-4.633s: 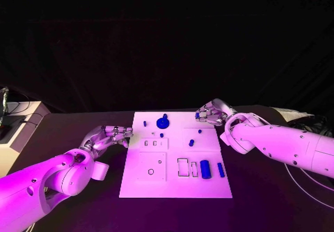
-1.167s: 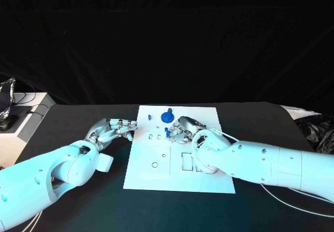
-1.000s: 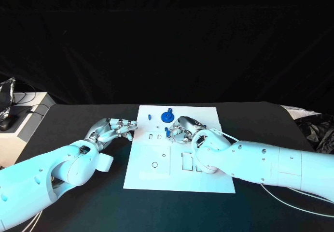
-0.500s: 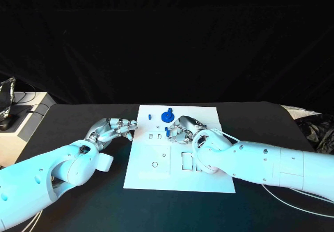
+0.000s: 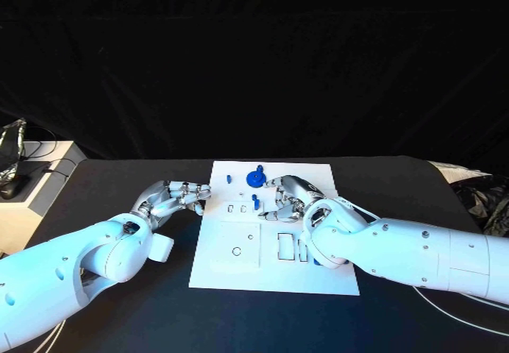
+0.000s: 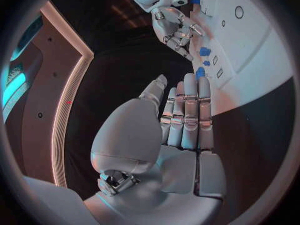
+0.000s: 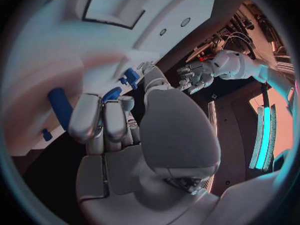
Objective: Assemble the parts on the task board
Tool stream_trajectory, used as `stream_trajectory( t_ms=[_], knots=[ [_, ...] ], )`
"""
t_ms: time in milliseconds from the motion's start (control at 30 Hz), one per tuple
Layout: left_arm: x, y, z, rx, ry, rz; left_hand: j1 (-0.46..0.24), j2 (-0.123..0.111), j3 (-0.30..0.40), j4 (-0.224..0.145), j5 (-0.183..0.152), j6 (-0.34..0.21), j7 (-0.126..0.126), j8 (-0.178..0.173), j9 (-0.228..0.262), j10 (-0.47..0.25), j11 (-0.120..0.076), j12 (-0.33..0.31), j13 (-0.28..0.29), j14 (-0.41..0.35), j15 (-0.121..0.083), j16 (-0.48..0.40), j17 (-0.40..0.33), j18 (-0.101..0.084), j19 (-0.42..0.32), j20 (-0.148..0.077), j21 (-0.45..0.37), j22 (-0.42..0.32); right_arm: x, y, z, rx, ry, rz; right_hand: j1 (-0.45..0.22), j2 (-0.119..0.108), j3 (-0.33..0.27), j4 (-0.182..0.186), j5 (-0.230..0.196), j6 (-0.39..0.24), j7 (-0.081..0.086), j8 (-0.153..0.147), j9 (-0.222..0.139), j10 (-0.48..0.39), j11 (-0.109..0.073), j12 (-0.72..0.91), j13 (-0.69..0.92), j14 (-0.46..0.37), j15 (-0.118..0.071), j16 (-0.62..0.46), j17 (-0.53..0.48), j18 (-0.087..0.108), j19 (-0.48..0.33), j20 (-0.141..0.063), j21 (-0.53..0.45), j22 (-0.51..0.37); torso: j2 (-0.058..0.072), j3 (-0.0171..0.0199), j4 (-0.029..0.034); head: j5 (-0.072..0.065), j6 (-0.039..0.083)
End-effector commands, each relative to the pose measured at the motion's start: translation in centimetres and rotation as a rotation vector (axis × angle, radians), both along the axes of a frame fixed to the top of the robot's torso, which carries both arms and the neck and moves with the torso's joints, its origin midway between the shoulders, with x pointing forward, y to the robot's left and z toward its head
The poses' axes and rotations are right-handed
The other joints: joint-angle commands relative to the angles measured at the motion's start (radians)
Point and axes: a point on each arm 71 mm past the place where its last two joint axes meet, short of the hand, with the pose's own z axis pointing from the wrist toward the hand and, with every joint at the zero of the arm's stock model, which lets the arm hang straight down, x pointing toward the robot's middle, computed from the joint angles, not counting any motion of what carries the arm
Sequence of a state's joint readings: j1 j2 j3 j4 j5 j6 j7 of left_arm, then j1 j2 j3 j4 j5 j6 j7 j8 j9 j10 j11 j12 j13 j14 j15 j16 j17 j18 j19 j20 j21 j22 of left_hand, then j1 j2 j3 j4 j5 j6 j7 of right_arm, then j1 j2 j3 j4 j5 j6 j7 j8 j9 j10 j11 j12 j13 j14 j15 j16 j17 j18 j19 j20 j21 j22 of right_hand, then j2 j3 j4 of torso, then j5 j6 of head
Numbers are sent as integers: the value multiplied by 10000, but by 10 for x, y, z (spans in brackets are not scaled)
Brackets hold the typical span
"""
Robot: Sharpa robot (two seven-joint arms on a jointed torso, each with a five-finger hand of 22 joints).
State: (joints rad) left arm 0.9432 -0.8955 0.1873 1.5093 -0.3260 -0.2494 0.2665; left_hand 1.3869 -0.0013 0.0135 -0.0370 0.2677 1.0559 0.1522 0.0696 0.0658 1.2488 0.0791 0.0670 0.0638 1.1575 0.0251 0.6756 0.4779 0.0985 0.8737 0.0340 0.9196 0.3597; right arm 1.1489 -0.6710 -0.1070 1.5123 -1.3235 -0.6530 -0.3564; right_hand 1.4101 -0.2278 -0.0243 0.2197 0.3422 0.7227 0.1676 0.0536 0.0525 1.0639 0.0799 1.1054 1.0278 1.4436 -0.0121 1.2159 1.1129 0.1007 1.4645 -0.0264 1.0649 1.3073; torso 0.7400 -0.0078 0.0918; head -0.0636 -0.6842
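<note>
The white task board (image 5: 239,272) lies mid-table. My right hand (image 5: 285,198) hovers over its middle, fingers curled, and holds nothing, beside a standing blue piece (image 5: 256,198) and the small slots. A blue knob (image 5: 256,177) stands at the board's far edge with a tiny blue peg (image 5: 229,178) beside it. A blue cylinder (image 7: 60,107) lies on the board (image 7: 37,60) by this hand. My left hand (image 5: 175,198) hovers at the board's left edge, fingers straight and together (image 6: 187,110), holding nothing.
A white box (image 5: 48,173) stands off the table's far left corner. Cables hang at the right edge (image 5: 477,198). My right forearm (image 5: 413,250) covers the board's right side. Rectangular cut-outs (image 5: 285,246) and a round hole (image 5: 235,251) mark the board's near half.
My right hand came from the board's far right corner to its middle and has since edged slightly right. The left hand has stayed at the board's left edge.
</note>
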Motion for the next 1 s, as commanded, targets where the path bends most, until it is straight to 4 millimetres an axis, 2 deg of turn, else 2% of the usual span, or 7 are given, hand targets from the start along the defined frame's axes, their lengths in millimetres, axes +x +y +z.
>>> stream_trajectory(
  t_ms=[33, 167, 367, 500, 600, 833, 1000],
  knots=[
    [0, -3, -1, 556, 107, -60, -191, -98, -189, 54, -12, -308, 108, -58, -15, 199, 17, 118, 35, -10, -38, 73, 17, -9, 2, -26, -41, -25, -1, -5, 10, 1043, -477, 54, -138, 152, 36, -163, 106, 599, 200, 17, 34, -51, -61, 107, -72, -12, 31, -36, -76, 165, 444, 60, -137, 1414, -14, 9, -7, 18, 41],
    [4, -3, 0, 1013, 259, 44, -476, -66, -572, 253, -12, -233, 115, 118, 25, 428, -95, 683, 267, 201, -133, 487, 270, -29, 254, -121, 72, 31, 2, -16, 24, 2280, -626, 29, -642, 657, 40, -864, 381, 2133, 66, 179, 122, -106, -164, 74, -180, -11, -47, -160, -206, 159, 425, -12, -321, 1375, -38, 20, -40, 36, 104],
    [12, -7, 2, 1858, 546, 45, -798, 8, -1034, 519, -9, -75, -89, 515, 67, 414, -349, 2310, 1356, 478, -388, 2007, 1226, -32, 586, -413, 929, 569, 12, -35, 45, 4186, -367, -309, -1270, 1341, -183, -1727, 620, 2368, -25, 283, 123, -110, -232, 80, -222, 4, -105, -172, -218, 122, 447, -80, -343, 1376, -129, 41, -90, 75, 153],
    [20, -15, 4, 2844, 699, -448, -888, 94, -1241, 712, 10, -383, -110, 1009, 193, -746, -381, 4408, 2990, 623, -475, 3491, 2096, 74, 525, -572, 1997, 1329, 21, -50, 56, 4942, 56, -515, -1471, 1660, -346, -2210, 656, 2432, -51, 357, 130, -45, -249, 136, -175, 19, -117, -120, -166, 102, 460, -101, -295, 1389, -226, 49, -92, 101, 163],
    [30, -24, 10, 3831, 547, -818, -1090, 199, -1314, 1002, 40, -519, -169, 1468, 458, -1071, -419, 5343, 3599, 667, -487, 3970, 2275, 162, 450, -549, 2370, 1622, 25, -61, 63, 5250, 306, -621, -1588, 1917, -397, -2320, 665, 2609, -116, 462, 133, 77, -301, 166, -114, 19, -150, -114, -162, 94, 463, -120, -269, 1393, -274, 50, -79, 99, 135],
    [50, -41, 23, 5969, 856, -1175, -1612, 253, -1446, 1792, 88, -607, -539, 2660, 1545, -1230, -699, 7451, 5124, 1321, -731, 4842, 2863, 362, 1089, -629, 3284, 2716, 30, -78, 68, 5437, 600, -832, -1765, 2162, -543, -2498, 669, 3022, -283, 635, 215, 374, -418, 203, 157, 44, -240, -48, -97, 33, 484, -213, -100, 1422, -341, 144, -179, 184, 84],
    [58, -55, 24, 7029, 1294, -1250, -1795, 190, -2178, 2575, 68, -834, -699, 3222, 2849, -1100, -803, 7922, 5773, 1852, -822, 5098, 3719, 354, 1769, -655, 3690, 3849, 29, -86, 68, 5308, 770, -947, -1758, 2170, -563, -2554, 729, 3098, -315, 656, 288, 393, -444, 166, 190, 42, -264, -59, -107, 23, 478, -242, -113, 1416, -350, 194, -217, 231, 55]
  ],
)
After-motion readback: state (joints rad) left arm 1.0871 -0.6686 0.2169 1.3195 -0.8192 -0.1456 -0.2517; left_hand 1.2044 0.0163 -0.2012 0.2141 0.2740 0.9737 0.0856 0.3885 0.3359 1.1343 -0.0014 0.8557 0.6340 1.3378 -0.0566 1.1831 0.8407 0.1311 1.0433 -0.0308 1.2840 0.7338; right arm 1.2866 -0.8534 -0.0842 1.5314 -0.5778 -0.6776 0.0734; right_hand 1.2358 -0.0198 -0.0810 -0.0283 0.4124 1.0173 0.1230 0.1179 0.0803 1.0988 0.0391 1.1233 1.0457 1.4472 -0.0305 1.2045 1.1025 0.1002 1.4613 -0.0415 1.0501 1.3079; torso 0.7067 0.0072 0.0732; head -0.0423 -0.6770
